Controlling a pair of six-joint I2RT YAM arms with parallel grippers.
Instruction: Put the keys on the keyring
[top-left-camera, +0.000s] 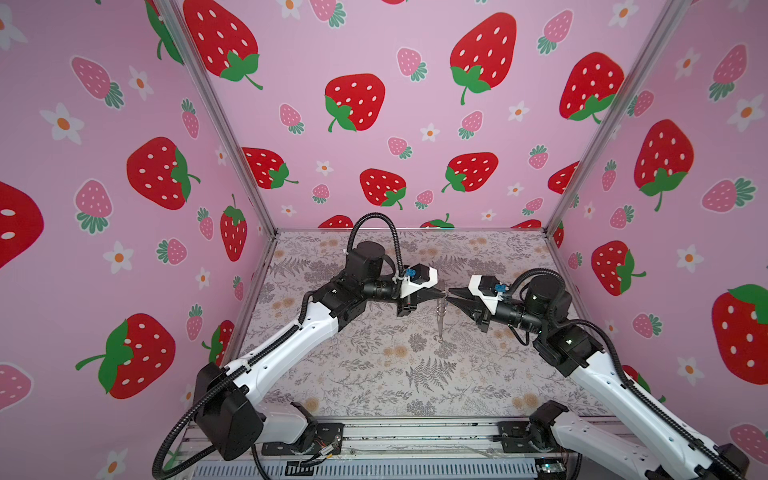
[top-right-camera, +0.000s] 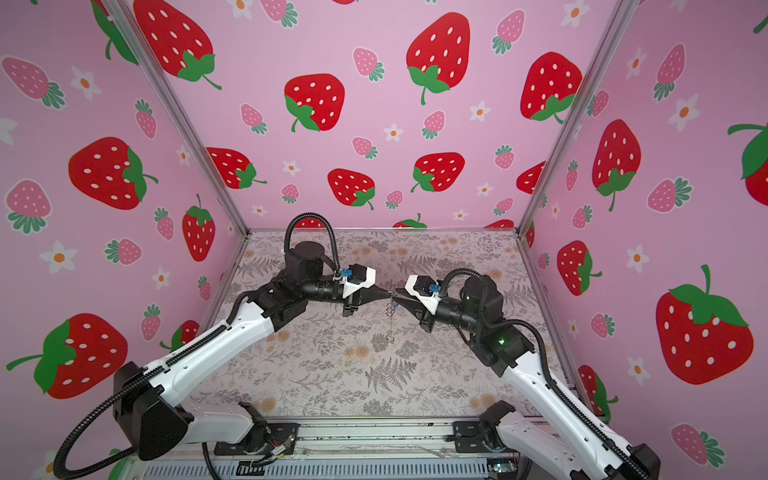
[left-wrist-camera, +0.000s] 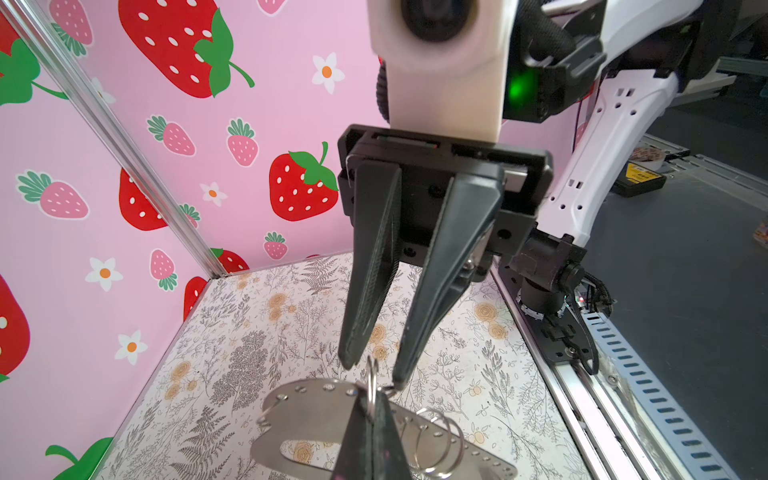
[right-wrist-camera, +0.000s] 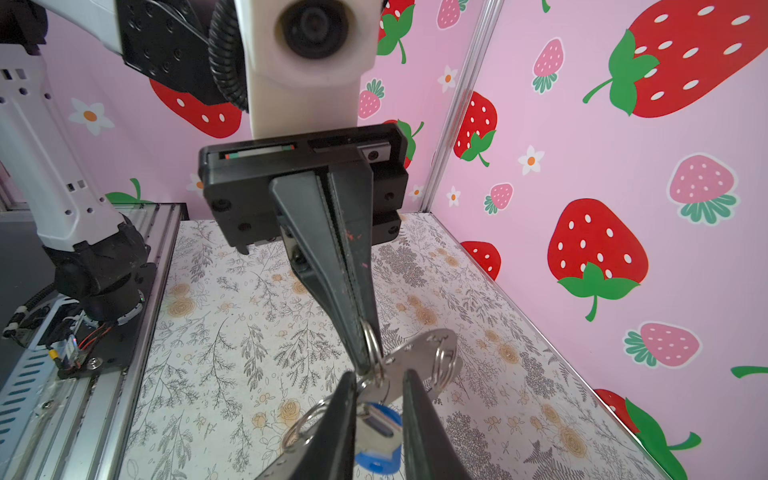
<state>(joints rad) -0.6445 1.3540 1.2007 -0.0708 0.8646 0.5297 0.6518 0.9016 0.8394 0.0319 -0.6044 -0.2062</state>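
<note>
The keyring (left-wrist-camera: 307, 401) is clamped aloft in the closed left gripper (right-wrist-camera: 365, 363). The keys (right-wrist-camera: 380, 430) hang below the narrow jaws of the right gripper (left-wrist-camera: 372, 370), not gripped; the key hole should be eased slowly onto one ring (right-wrist-camera: 372, 340)

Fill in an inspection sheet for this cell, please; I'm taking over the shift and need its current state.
Surface: floral-print table, flat.
Job's things: keyring, a grey flat strap with metal rings, hangs from the left gripper; keys, with a blue tag, hang below the fingers of the right gripper.
Clutter: nothing seen on the table.
Grippers: left gripper shut on the keyring; right gripper's fingers slightly apart, no grip on the keys.
Cables: black hoses loop over both wrists; loose wires at the base rail.
Surroundings: strawberry-print walls, aluminium posts.
</note>
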